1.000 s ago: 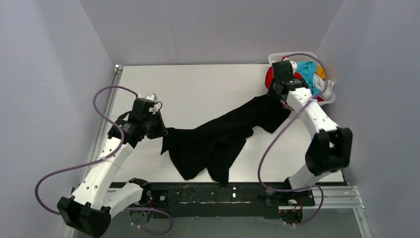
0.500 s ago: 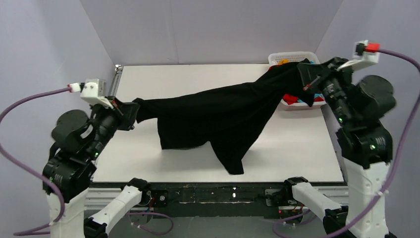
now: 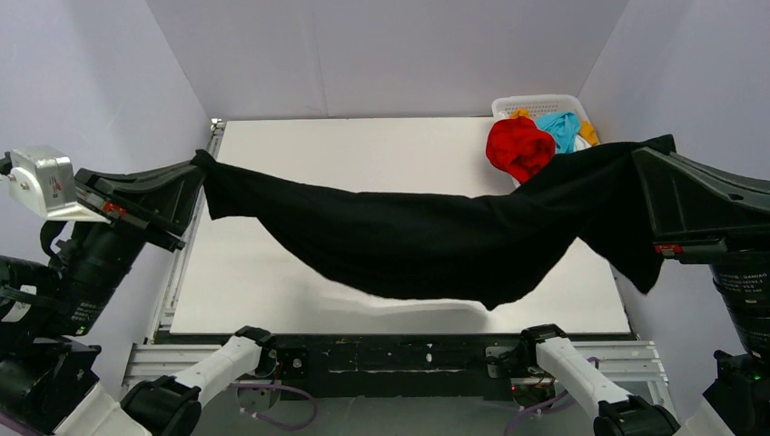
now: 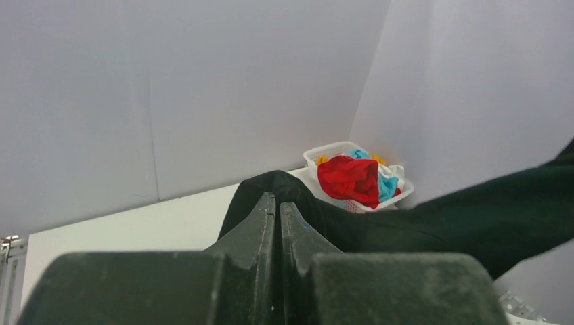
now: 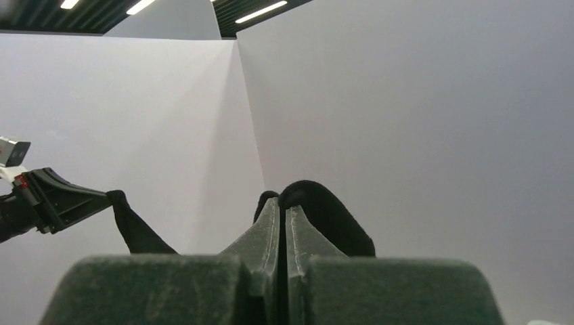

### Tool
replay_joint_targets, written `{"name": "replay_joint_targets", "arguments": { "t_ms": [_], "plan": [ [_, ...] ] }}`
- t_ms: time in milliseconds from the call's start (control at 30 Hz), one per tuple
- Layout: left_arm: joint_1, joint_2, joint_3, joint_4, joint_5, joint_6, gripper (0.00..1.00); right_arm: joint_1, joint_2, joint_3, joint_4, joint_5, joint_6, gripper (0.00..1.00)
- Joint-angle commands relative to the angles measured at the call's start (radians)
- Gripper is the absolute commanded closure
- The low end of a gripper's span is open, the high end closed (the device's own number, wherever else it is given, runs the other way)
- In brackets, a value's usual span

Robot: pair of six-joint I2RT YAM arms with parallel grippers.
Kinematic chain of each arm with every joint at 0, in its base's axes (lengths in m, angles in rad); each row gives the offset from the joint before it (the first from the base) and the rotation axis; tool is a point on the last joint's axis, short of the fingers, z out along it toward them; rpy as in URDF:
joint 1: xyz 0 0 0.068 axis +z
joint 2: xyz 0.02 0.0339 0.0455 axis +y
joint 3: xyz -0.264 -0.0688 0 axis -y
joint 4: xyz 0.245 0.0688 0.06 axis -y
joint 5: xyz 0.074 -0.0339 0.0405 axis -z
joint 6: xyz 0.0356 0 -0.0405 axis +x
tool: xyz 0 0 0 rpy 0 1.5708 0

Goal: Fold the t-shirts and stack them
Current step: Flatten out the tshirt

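Note:
The black t-shirt hangs stretched in the air between both grippers, sagging in the middle above the white table. My left gripper is shut on its left corner; the cloth bunches over the closed fingertips in the left wrist view. My right gripper is shut on its right end, with a flap hanging down below it; black cloth folds over the tips in the right wrist view. The red t-shirt, the light blue one and an orange-yellow one lie in the basket.
The white lattice basket stands at the table's far right corner, also in the left wrist view. Grey walls close in the table at the back and sides. A metal rail runs along the left table edge.
Both arms have risen and pulled apart. The black t-shirt has lifted off the table and basket and now hangs spread between them, uncovering the basket.

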Motion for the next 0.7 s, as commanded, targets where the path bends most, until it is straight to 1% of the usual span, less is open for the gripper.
{"name": "replay_joint_targets", "arguments": {
  "t_ms": [0, 100, 133, 200, 233, 267, 300, 333, 367, 400, 433, 467, 500, 533, 600, 667],
  "plan": [
    [-0.003, 0.108, 0.066, 0.070, -0.038, 0.054, 1.00, 0.000, 0.065, -0.007, 0.089, 0.000, 0.000, 0.99],
    [-0.003, 0.148, 0.008, 0.110, -0.153, 0.108, 1.00, 0.000, 0.120, -0.052, 0.116, 0.032, -0.031, 0.99],
    [-0.003, 0.173, -0.060, 0.144, -0.263, 0.144, 1.00, 0.000, 0.171, -0.091, 0.133, 0.064, -0.047, 0.99],
    [-0.002, 0.253, -0.202, 0.230, -0.500, 0.275, 1.00, 0.000, 0.302, -0.165, 0.177, 0.193, -0.097, 0.99],
    [0.040, 0.351, -0.318, 0.289, -0.582, 0.315, 1.00, 0.000, 0.416, -0.274, 0.267, 0.246, -0.157, 0.99],
    [0.100, 0.403, -0.349, 0.264, -0.555, 0.246, 1.00, -0.002, 0.473, -0.321, 0.331, 0.247, -0.180, 0.99],
    [0.216, 0.499, -0.395, 0.211, -0.465, 0.116, 1.00, -0.004, 0.572, -0.348, 0.356, 0.213, -0.202, 0.99],
    [0.264, 0.562, -0.470, 0.210, -0.417, 0.047, 0.90, -0.004, 0.668, -0.347, 0.360, 0.174, -0.233, 0.99],
    [0.275, 0.630, -0.543, 0.218, -0.378, 0.036, 0.06, -0.004, 0.850, -0.286, 0.299, 0.208, -0.256, 0.71],
    [0.276, 0.682, -0.594, 0.199, -0.338, 0.007, 0.02, -0.004, 1.054, -0.108, 0.114, 0.247, -0.284, 0.32],
    [0.275, 0.695, -0.619, 0.171, -0.348, -0.031, 0.02, -0.002, 1.127, -0.024, 0.027, 0.246, -0.295, 0.23],
    [0.276, 0.696, -0.636, 0.145, -0.348, -0.065, 0.02, 0.003, 1.188, 0.016, -0.022, 0.247, -0.297, 0.20],
    [0.275, 0.688, -0.656, 0.113, -0.333, -0.096, 0.02, 0.007, 1.208, 0.029, -0.051, 0.283, -0.290, 0.18],
    [0.275, 0.677, -0.674, 0.094, -0.317, -0.124, 0.02, 0.012, 1.209, 0.017, -0.052, 0.287, -0.287, 0.18],
    [0.275, 0.640, -0.733, 0.074, -0.251, -0.184, 0.02, 0.025, 1.185, -0.045, -0.030, 0.286, -0.280, 0.17],
    [0.275, 0.589, -0.819, 0.069, -0.162, -0.276, 0.02, 0.050, 1.144, -0.123, -0.002, 0.271, -0.277, 0.16]
  ]
}}
